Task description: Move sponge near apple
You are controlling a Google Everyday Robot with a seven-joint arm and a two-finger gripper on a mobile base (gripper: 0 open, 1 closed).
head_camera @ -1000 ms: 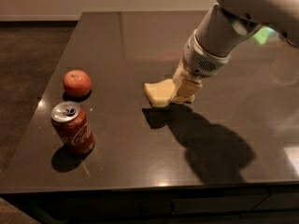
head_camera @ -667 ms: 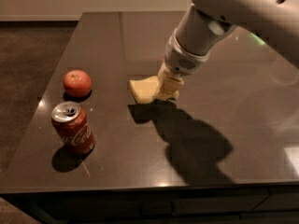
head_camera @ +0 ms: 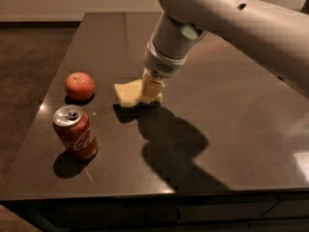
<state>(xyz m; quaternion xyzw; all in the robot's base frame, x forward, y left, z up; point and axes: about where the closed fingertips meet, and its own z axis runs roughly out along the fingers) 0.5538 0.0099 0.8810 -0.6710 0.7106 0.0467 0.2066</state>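
Observation:
The pale-yellow sponge (head_camera: 126, 94) is held low over the dark table, right of the apple (head_camera: 79, 86), with a gap of about one apple's width between them. My gripper (head_camera: 150, 92) comes down from the upper right and is shut on the sponge's right end. The apple is round and red-orange and sits near the table's left edge. The sponge's right part is hidden by the fingers.
A red Coca-Cola can (head_camera: 76, 132) stands upright in front of the apple, near the left edge. The dark table (head_camera: 231, 129) ends at the front and left. My arm casts a large shadow on the table's middle.
My gripper has carried the sponge leftward across the table, from the middle toward the apple. The apple and the can have not moved.

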